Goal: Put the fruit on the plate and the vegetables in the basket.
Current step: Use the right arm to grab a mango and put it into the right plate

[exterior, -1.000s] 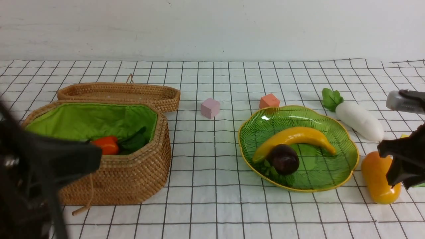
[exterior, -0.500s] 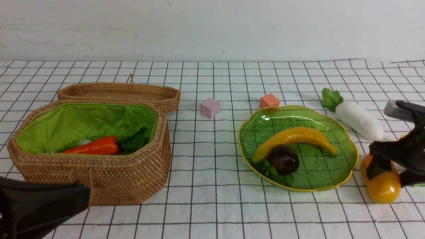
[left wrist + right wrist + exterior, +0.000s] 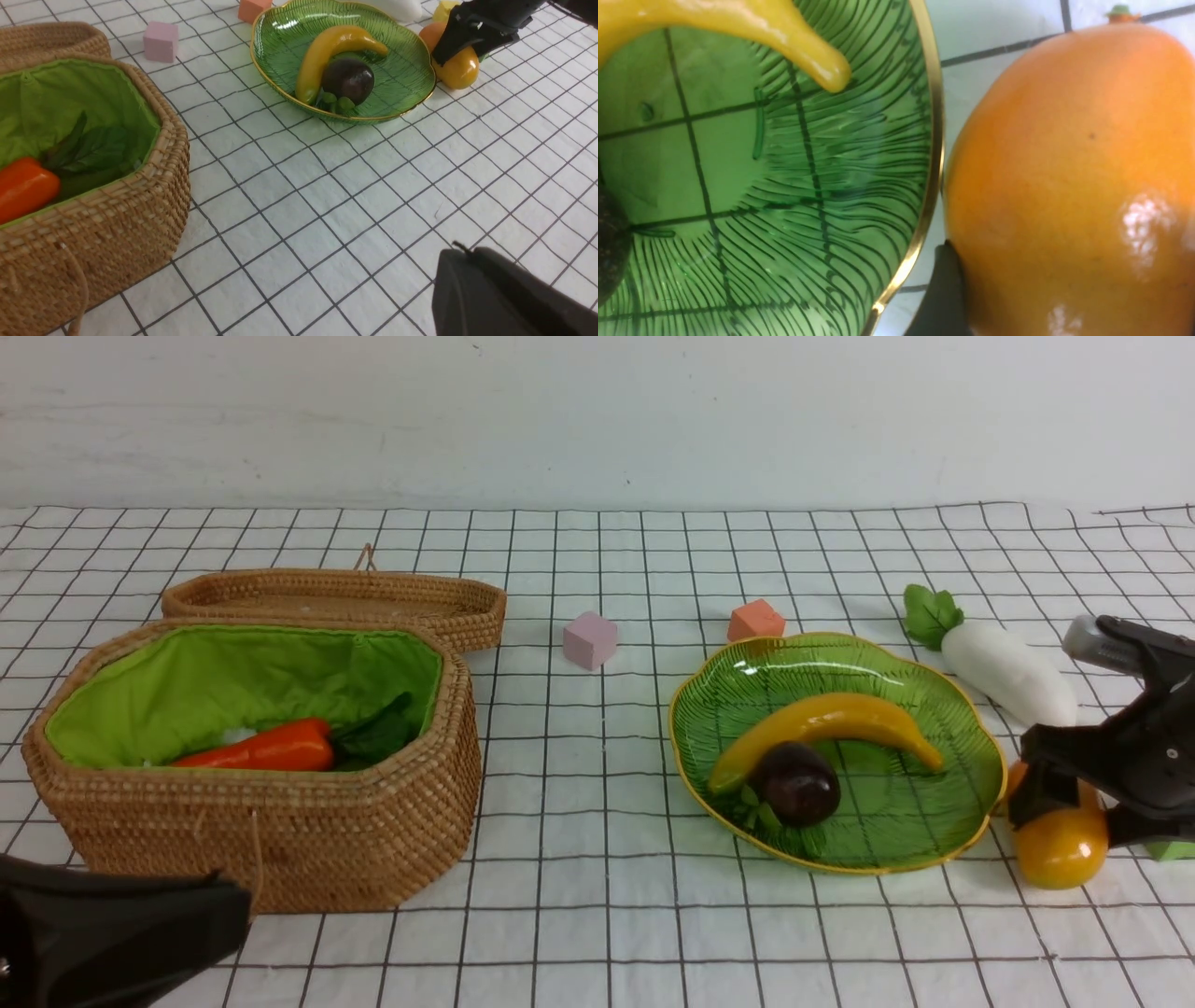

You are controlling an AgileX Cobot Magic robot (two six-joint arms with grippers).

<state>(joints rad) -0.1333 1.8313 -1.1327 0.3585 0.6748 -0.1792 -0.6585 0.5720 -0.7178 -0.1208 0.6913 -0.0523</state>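
Mango (image 3: 1062, 849): just shifted towards the plate (image 3: 910, 812), beside its rim
Right hand (image 3: 1072, 810): open around the mango
Left hand (image 3: 224, 885): fingers together
Meaning: last fruit probably ready for lifting in

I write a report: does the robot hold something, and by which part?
No, the open right hand straddles the glossy orange-yellow mango around its middle.

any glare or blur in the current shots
front view: small highlights on the green plate, mango shiny at its lower end; left wrist view: bright glint on the mango, dark blurry shape in the near corner; right wrist view: strong white glare patches on the mango, its surface soft
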